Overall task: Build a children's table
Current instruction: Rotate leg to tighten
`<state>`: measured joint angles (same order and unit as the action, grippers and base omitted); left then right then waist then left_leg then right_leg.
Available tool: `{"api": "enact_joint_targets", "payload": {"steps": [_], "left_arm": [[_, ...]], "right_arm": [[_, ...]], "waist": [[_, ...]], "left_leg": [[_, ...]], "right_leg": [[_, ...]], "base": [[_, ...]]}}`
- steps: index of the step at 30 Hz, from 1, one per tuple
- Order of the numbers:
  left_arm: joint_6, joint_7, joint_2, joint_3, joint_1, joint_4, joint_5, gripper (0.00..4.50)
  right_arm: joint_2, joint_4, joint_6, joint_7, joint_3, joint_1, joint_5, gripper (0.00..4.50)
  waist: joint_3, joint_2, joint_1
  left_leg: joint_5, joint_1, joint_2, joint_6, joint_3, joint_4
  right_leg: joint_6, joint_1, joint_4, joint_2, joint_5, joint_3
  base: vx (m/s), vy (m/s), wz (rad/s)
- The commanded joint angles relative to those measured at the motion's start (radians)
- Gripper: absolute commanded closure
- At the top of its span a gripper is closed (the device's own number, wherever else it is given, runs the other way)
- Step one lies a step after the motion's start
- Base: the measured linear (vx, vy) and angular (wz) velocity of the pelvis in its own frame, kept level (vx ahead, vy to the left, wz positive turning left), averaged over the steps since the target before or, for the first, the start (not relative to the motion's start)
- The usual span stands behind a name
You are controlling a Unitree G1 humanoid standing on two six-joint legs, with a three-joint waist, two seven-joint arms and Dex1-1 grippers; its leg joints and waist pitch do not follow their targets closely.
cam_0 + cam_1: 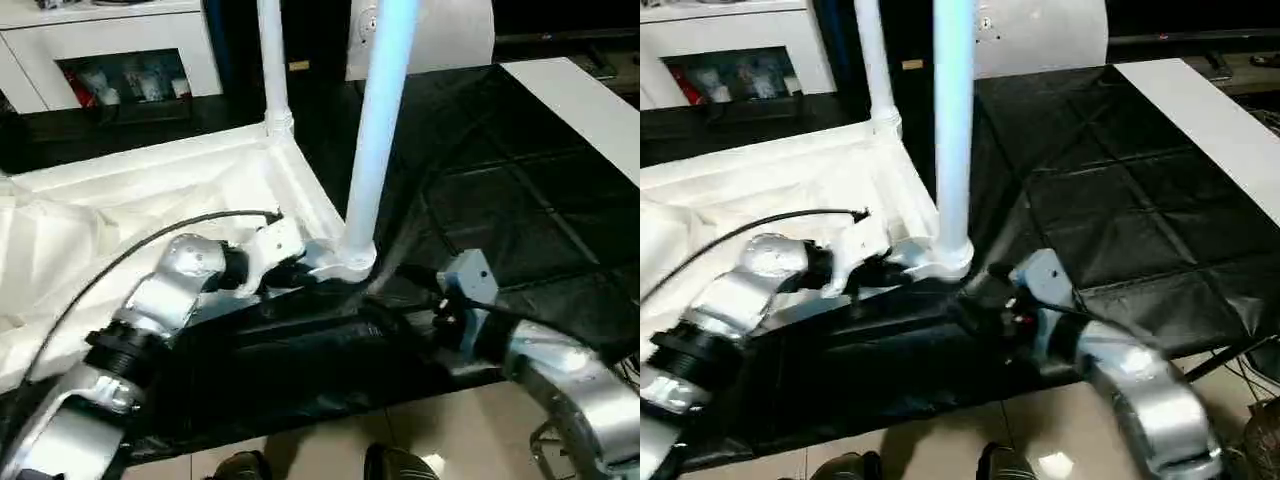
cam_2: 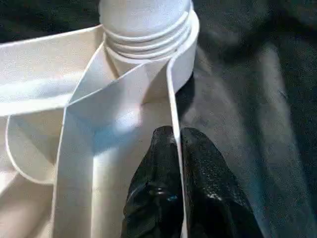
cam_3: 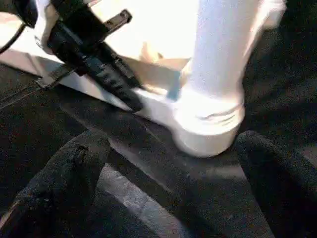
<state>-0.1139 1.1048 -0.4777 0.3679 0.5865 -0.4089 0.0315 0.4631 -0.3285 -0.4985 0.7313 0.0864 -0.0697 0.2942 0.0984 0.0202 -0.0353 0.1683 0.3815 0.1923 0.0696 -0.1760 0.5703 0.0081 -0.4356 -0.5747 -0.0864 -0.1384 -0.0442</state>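
Two legs (image 1: 378,130) upright; left pincer (image 2: 174,148) pinches tabletop (image 1: 150,190) rim; right pincer (image 3: 173,163) wide open.

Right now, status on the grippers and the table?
Left gripper shut on the tabletop rim beside the near leg. Right gripper open, facing that leg's socket, not touching. Two legs upright; nothing blocking.

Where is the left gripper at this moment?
In the left eye view, the left gripper is left of centre, shut on the tabletop rim beside the near corner socket holding an upright leg.
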Motion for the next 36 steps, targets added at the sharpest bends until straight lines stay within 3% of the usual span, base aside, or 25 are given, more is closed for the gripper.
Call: {"api": "enact_joint_targets", "payload": {"steps": [1, 2, 6, 9, 10, 13, 16, 17, 19, 22, 36], "left_arm": [[0.081, 0.118, -0.018, 0.067, -0.027, 0.006, 0.018, 4.43], [0.092, 0.132, -0.020, 0.067, -0.029, 0.007, 0.010, 4.43], [0.095, 0.224, -0.029, 0.061, -0.036, 0.046, -0.061, 4.43], [0.156, 0.287, -0.045, 0.084, -0.029, 0.032, -0.062, 4.43], [0.157, 0.289, -0.045, 0.084, -0.029, 0.032, -0.062, 4.50], [0.184, 0.348, -0.050, 0.097, -0.027, 0.042, -0.064, 4.50], [0.190, 0.368, -0.053, 0.104, -0.025, 0.046, -0.060, 4.50], [0.195, 0.372, -0.054, 0.106, -0.022, 0.040, -0.058, 4.50], [0.212, 0.379, -0.056, 0.110, -0.012, 0.024, -0.055, 4.50], [0.218, 0.385, -0.055, 0.108, -0.007, 0.016, -0.057, 4.50], [0.189, 0.403, -0.053, 0.093, -0.016, 0.020, -0.074, 4.50]], "right_arm": [[0.024, 0.006, 0.010, 0.048, -0.022, -0.019, 0.030, 0.00], [0.031, 0.007, 0.010, 0.059, -0.024, -0.022, 0.035, 0.00], [0.091, 0.047, 0.032, 0.161, -0.014, -0.069, 0.054, 0.00], [0.120, 0.087, 0.049, 0.270, 0.025, -0.108, 0.075, 0.00], [0.120, 0.089, 0.049, 0.274, 0.027, -0.109, 0.076, 0.29], [0.116, 0.159, 0.066, 0.355, 0.061, -0.165, 0.087, 0.39], [0.124, 0.182, 0.070, 0.405, 0.089, -0.190, 0.087, 0.80], [0.128, 0.186, 0.060, 0.428, 0.098, -0.198, 0.098, 0.80], [0.137, 0.201, 0.053, 0.471, 0.117, -0.214, 0.107, 0.87], [0.140, 0.219, 0.055, 0.498, 0.130, -0.226, 0.106, 1.28], [0.125, 0.308, 0.067, 0.569, 0.180, -0.275, 0.098, 2.39]], "waist": [[-0.069, -0.004, -0.004], [-0.069, -0.001, -0.007], [-0.071, 0.000, -0.023], [-0.071, -0.001, -0.023], [-0.070, -0.001, -0.024], [-0.070, -0.004, -0.026], [-0.071, -0.004, -0.029], [-0.071, -0.011, -0.028], [-0.072, -0.007, -0.031], [-0.074, -0.008, -0.032], [-0.072, -0.009, -0.041]], "left_leg": [[0.246, -0.011, 0.020, -0.054, 0.001, -0.062], [0.252, -0.017, 0.022, -0.052, -0.001, -0.061], [0.248, -0.021, 0.027, -0.049, -0.003, -0.060], [0.260, -0.017, 0.027, -0.054, -0.001, -0.060], [0.271, -0.019, 0.027, -0.055, -0.002, -0.059], [0.268, -0.017, 0.027, -0.052, -0.002, -0.060], [0.269, -0.019, 0.029, -0.047, -0.002, -0.059], [0.264, -0.017, 0.029, -0.049, -0.003, -0.059], [0.246, -0.015, 0.030, -0.054, -0.001, -0.059], [0.241, -0.014, 0.028, -0.058, -0.003, -0.056], [0.232, -0.014, 0.029, -0.056, -0.004, -0.055]], "right_leg": [[-0.188, 0.063, 0.065, -0.035, -0.306, 0.031], [-0.193, 0.059, 0.066, -0.036, -0.308, 0.032], [-0.223, 0.057, 0.057, -0.037, -0.274, 0.032], [-0.226, 0.059, 0.053, -0.038, -0.266, 0.031], [-0.226, 0.057, 0.056, -0.040, -0.279, 0.032], [-0.222, 0.058, 0.058, -0.042, -0.309, 0.031], [-0.223, 0.057, 0.056, -0.042, -0.317, 0.031], [-0.222, 0.058, 0.056, -0.042, -0.313, 0.032], [-0.225, 0.060, 0.051, -0.042, -0.292, 0.031], [-0.232, 0.060, 0.050, -0.042, -0.286, 0.031], [-0.234, 0.059, 0.049, -0.041, -0.293, 0.030]], "base": [[0.000, 0.000, 0.00], [0.000, 0.000, 0.00], [0.000, 0.000, 0.00], [0.000, 0.000, 0.00], [0.000, 0.000, 0.00], [0.000, 0.000, 0.00], [0.000, 0.000, 0.00], [0.000, 0.000, 0.00], [0.000, 0.000, 0.00], [0.000, 0.000, 0.00], [0.000, 0.000, 0.00]]}}
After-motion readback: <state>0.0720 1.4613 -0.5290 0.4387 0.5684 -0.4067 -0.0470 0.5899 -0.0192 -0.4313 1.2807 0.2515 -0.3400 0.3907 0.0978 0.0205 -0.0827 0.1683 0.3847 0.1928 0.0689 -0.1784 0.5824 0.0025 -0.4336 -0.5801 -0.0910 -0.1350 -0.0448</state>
